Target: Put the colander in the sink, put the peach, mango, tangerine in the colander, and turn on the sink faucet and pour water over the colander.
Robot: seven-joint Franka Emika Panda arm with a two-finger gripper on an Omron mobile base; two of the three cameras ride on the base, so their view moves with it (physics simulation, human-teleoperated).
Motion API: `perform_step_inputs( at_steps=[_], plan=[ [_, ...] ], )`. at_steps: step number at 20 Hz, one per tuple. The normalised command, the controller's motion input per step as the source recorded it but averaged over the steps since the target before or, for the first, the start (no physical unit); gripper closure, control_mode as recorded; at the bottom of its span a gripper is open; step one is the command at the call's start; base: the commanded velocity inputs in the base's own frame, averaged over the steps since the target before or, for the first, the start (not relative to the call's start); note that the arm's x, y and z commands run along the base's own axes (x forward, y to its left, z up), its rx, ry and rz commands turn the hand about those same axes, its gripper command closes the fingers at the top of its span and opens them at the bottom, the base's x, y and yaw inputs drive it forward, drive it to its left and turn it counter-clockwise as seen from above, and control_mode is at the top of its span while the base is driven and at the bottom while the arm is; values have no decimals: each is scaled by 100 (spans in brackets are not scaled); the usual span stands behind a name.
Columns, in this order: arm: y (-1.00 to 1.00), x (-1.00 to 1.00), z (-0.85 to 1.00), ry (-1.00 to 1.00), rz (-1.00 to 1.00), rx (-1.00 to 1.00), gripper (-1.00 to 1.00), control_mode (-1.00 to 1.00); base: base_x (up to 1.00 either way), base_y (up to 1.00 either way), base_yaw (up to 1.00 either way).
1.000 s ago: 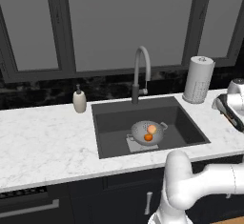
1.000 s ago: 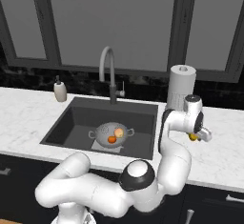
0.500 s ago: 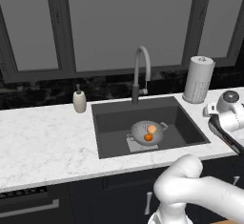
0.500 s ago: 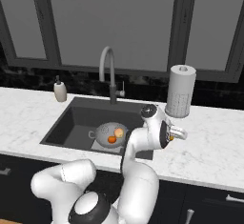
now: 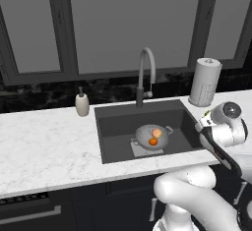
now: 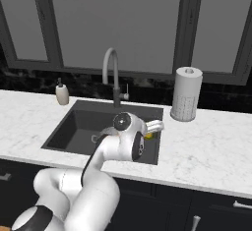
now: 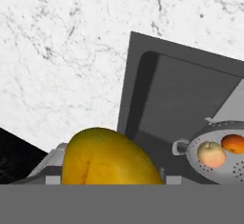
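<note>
On the marble counter [image 5: 44,146], paper towels [image 5: 204,82] stand beyond the sink [image 5: 118,141]; the jaws grip the mango [image 7: 109,158].

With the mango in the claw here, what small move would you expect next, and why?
Probably carry the mango a little further over the sink until it hangs above the colander, then lower. The claw is shut on it near the sink's edge, and the peach and tangerine already lie inside.
</note>
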Motion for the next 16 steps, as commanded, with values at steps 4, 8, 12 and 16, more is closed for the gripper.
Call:
perform_step_inputs(
  at_steps=[4, 8, 12, 16],
  plan=[
    [27, 0, 62, 25, 60, -3, 100, -100, 0, 0, 0],
    [17, 7, 54, 33, 45, 0, 100, -100, 0, 0, 0],
    [33, 32, 19, 24, 15, 0, 100, -100, 0, 0, 0],
    [2, 29, 0, 16, 10, 0, 100, -100, 0, 0, 0]
  ],
)
